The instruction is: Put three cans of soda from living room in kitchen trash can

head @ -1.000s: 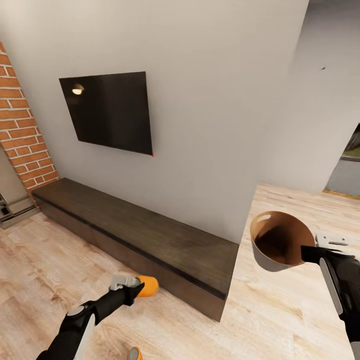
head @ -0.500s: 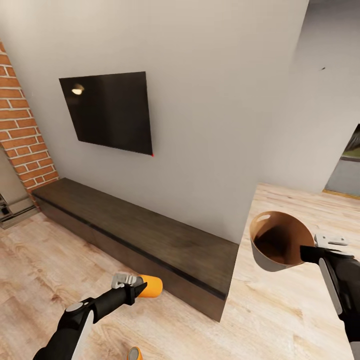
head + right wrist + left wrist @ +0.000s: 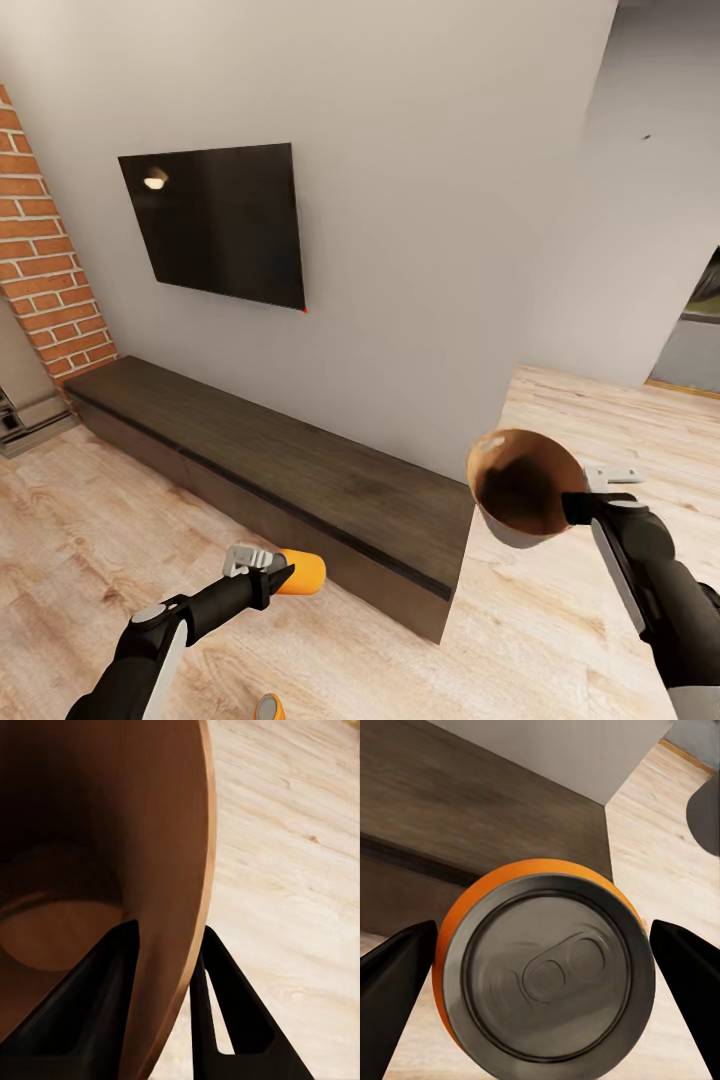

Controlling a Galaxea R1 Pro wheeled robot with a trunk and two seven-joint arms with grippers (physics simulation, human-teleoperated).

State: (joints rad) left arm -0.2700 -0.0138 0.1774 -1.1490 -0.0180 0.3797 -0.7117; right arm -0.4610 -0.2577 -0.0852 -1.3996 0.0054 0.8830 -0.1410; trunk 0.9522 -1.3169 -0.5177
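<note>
Trash can (image 3: 520,490) now tipped, nearer centre

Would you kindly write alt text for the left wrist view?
An orange soda can seen end-on, silver top with pull tab facing the camera, sits between the left gripper's two black fingers. Behind it are a dark wood bench and light plank floor.

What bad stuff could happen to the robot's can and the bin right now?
1. The right gripper pinches the trash can only by a thin bit of rim, held up off the floor and tipped. It might slip or swing loose.
2. The left gripper holds the soda can apart from the bin. Letting go too soon would likely drop it onto the wood floor.
3. Another soda can lies low near the robot; it could get bumped.
</note>
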